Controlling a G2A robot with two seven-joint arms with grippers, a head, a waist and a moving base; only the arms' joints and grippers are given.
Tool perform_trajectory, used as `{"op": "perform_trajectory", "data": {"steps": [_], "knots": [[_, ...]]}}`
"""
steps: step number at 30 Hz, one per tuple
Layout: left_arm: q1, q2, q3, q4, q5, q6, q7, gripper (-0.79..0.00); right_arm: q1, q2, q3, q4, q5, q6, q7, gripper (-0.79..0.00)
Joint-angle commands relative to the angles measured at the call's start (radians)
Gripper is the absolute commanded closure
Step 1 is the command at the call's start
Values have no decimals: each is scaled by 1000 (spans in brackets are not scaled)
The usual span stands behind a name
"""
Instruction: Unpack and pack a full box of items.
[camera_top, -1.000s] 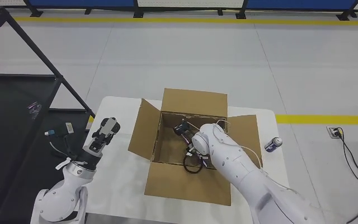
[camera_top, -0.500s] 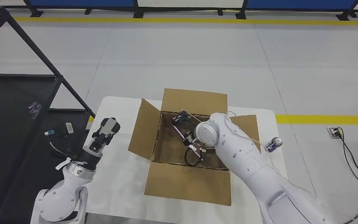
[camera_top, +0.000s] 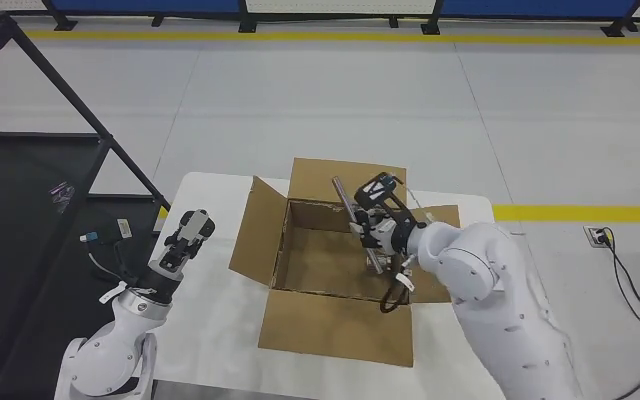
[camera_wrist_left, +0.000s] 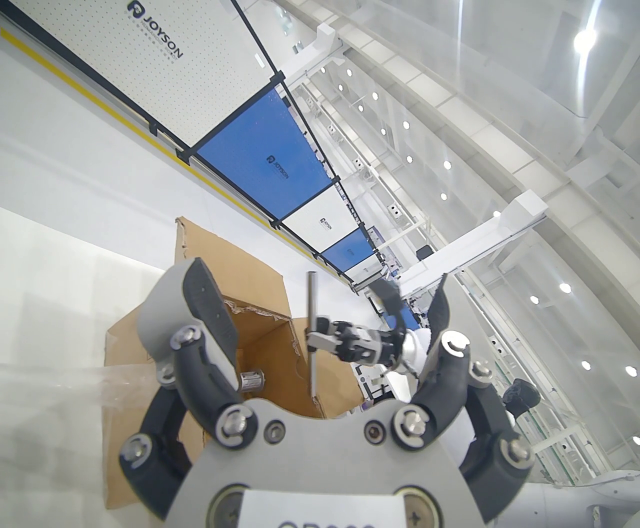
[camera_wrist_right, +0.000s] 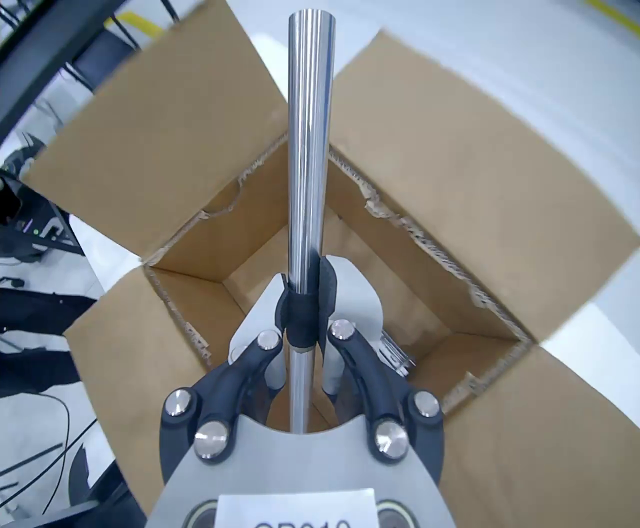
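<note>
Right gripper (camera_wrist_right: 303, 305) is clamping one steel rod (camera_wrist_right: 306, 150) over one open cardboard box (camera_wrist_right: 450, 200). Left gripper (camera_wrist_left: 320, 295) is gaping wide beside the box.

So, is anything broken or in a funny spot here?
Yes, a bit. The cardboard box has ragged, torn edges where its flaps fold. A small can sits alone near the edge of the table, seemingly on its side, away from the box. The right pincer is shut on a metal rod above the box, which looks fine.
</note>
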Motion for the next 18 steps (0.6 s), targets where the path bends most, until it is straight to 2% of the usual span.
{"op": "perform_trajectory", "data": {"steps": [1,5,9,13,18], "knots": [[0,0,0,0,0,0,0,-785,-62,12,85,-147,-36,22,-5,0],[0,0,0,0,0,0,0,-785,-169,31,240,-303,-101,77,-12,0],[0,0,0,0,0,0,0,-785,-272,46,373,-371,-150,101,34,0],[0,0,0,0,0,0,0,-785,-354,56,465,-339,-174,114,55,0],[0,0,0,0,0,0,0,-785,-422,68,513,-212,-204,83,79,0]]}}
